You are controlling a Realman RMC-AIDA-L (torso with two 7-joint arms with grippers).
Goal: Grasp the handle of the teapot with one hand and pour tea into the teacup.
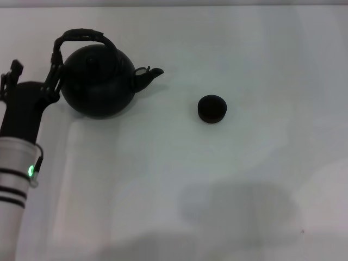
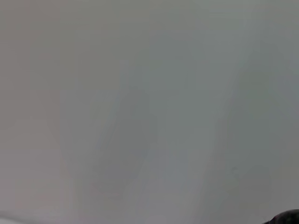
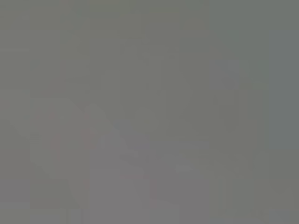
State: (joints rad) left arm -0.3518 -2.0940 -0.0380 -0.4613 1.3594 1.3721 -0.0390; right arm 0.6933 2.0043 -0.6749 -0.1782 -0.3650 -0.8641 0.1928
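The teapot (image 1: 99, 81) is round and matte black and stands on the white table (image 1: 179, 174) at the far left, its short spout (image 1: 148, 74) pointing right toward the teacup. Its dark arched handle (image 1: 81, 36) loops over the lid. The teacup (image 1: 211, 109) is small, squat and black, and stands alone to the right of the spout. My left gripper (image 1: 54, 73) is at the left end of the handle, right against the teapot's left side. The left wrist view shows only pale table and a dark edge (image 2: 287, 218) in one corner. My right gripper is out of view.
The left arm's silver forearm with a green light (image 1: 31, 171) runs along the table's left side. A soft shadow (image 1: 239, 209) lies on the table near the front. The right wrist view shows only a plain grey surface.
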